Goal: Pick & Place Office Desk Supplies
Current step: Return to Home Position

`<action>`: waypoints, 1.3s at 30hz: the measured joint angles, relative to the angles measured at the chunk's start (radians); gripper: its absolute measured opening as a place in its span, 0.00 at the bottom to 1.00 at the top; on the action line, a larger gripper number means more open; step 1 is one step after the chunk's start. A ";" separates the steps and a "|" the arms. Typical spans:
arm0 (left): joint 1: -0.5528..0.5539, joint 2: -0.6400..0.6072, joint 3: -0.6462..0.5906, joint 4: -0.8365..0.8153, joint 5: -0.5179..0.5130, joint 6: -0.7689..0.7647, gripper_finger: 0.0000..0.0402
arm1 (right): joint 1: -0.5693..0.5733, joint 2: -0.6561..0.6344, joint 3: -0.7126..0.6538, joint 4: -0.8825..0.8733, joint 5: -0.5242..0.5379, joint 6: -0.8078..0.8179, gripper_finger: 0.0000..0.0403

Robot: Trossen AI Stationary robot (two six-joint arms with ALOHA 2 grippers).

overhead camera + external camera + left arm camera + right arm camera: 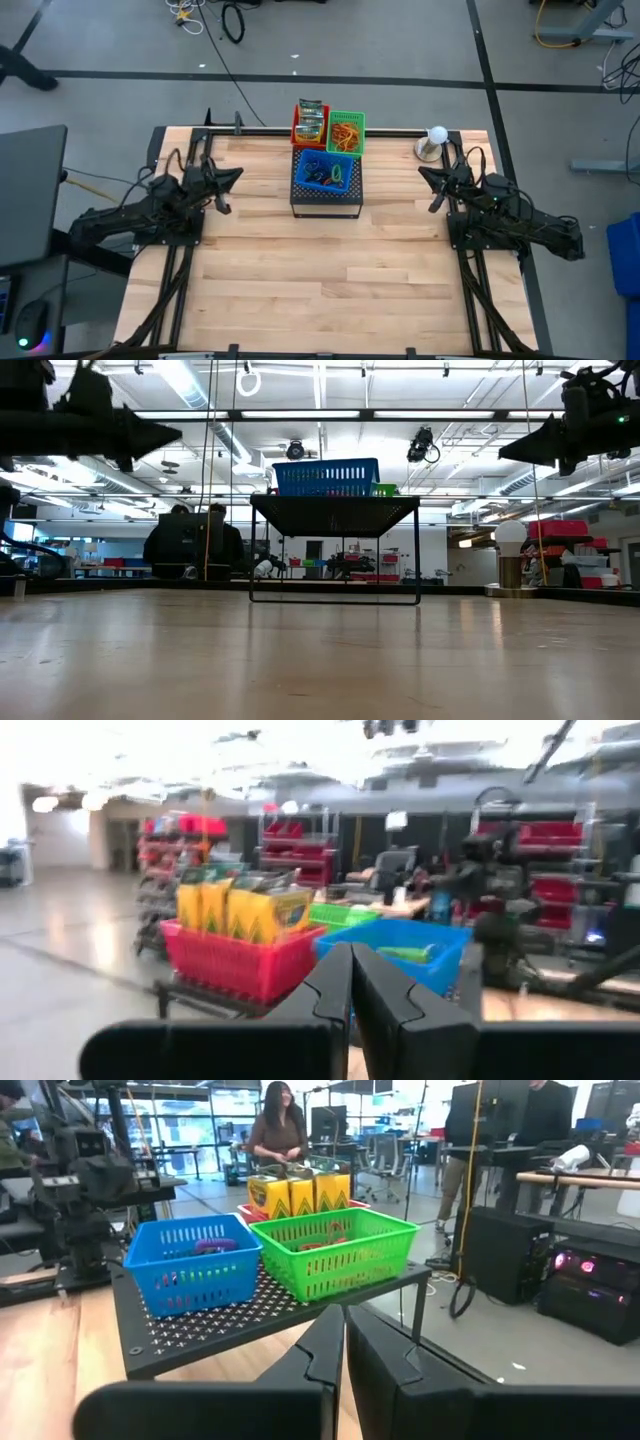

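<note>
Holds left fingers (340, 970) closed and empty near left bench (320, 280) edge, right fingers (333, 1330) closed, empty, near right edge.

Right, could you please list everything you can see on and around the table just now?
table: one, light wood
shelf: one, black perforated, far middle of table
blue bin: one, blue, near side of shelf
coloured loops: several, purple and green among them, in blue bin
green bin: one, green, far right of shelf
rubber bands: many, orange and tan, in green bin
red bin: one, red, far left of shelf
crayon boxes: at least three, yellow-green, upright in red bin
white ball on stand: one, table's far right
people: at least two, room beyond
left gripper: dark, shut, raised at left
right gripper: dark, shut, raised at right
</note>
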 joint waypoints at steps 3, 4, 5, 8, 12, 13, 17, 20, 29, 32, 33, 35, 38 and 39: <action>0.000 0.006 0.000 -0.026 -0.052 -0.019 0.04 | 0.000 0.000 0.000 -0.057 -0.003 0.022 0.06; 0.000 0.011 0.000 -0.029 -0.057 -0.024 0.04 | 0.000 0.000 -0.001 -0.091 -0.004 0.030 0.06; 0.000 0.010 0.000 -0.031 -0.060 -0.021 0.04 | 0.000 0.001 -0.013 -0.085 -0.003 0.043 0.06; 0.000 0.002 0.000 -0.022 -0.059 -0.008 0.04 | 0.000 0.001 -0.050 -0.033 -0.009 0.068 0.06; 0.000 0.003 0.000 -0.081 -0.060 -0.036 0.04 | 0.000 0.001 -0.084 0.003 -0.037 0.096 0.06; 0.000 0.003 0.000 -0.093 -0.059 -0.045 0.04 | 0.000 0.001 -0.088 0.003 -0.043 0.097 0.06; 0.000 0.007 0.000 -0.107 -0.059 -0.057 0.04 | 0.000 0.001 -0.091 -0.006 -0.047 0.085 0.06; 0.000 0.012 0.000 -0.112 -0.059 -0.053 0.04 | 0.000 0.002 -0.091 -0.048 -0.043 0.072 0.06; 0.000 0.016 0.000 -0.110 -0.058 -0.056 0.04 | 0.000 0.013 -0.169 0.168 -0.050 0.086 0.06; 0.000 0.016 0.000 -0.109 -0.057 -0.057 0.04 | 0.000 0.028 -0.197 0.248 -0.058 0.086 0.06; 0.000 0.016 -0.001 -0.107 -0.056 -0.057 0.04 | 0.000 0.029 -0.201 0.260 -0.060 0.085 0.06; 0.000 0.019 -0.001 -0.109 -0.056 -0.057 0.04 | 0.000 0.029 -0.203 0.265 -0.063 0.085 0.06; 0.000 0.019 -0.001 -0.109 -0.057 -0.057 0.04 | 0.000 0.028 -0.203 0.267 -0.065 0.068 0.06; 0.000 0.019 -0.001 -0.110 -0.057 -0.057 0.04 | 0.000 0.027 -0.203 0.270 -0.063 0.063 0.06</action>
